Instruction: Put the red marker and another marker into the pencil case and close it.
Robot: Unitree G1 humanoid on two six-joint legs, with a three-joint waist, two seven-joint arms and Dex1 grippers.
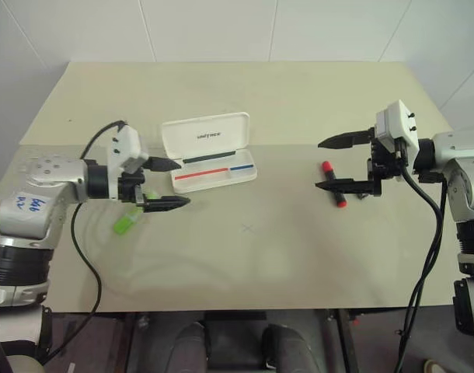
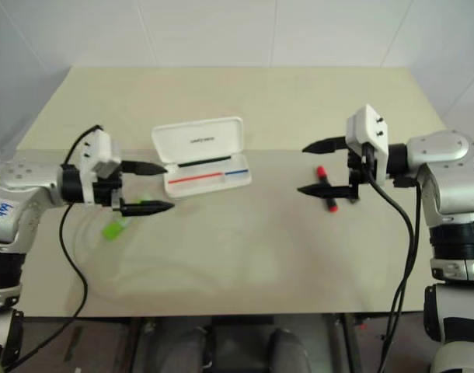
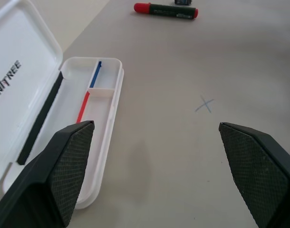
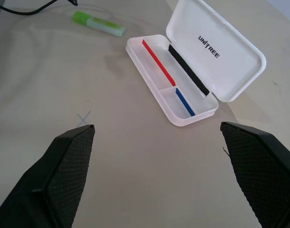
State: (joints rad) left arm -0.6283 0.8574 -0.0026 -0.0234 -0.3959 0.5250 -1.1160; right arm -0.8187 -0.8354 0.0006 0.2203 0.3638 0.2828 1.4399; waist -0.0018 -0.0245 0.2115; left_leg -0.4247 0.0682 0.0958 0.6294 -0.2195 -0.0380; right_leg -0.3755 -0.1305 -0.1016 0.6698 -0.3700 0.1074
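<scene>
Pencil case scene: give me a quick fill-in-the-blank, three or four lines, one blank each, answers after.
1. The pencil case lies on the table with its lid ____.
2. The marker nearest the right pincer is coloured ____.
3. The lime-green marker lies ____ the case.
4. Both the left pincer and the right pincer hold ____.

Missing words: open; red; outside; nothing

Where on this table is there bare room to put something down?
The near middle of the table, around the faint pencilled cross, is bare between the open pencil case and the red marker. The far strip behind the case is free too. It is tighter by the lime-green marker under the left gripper.
</scene>
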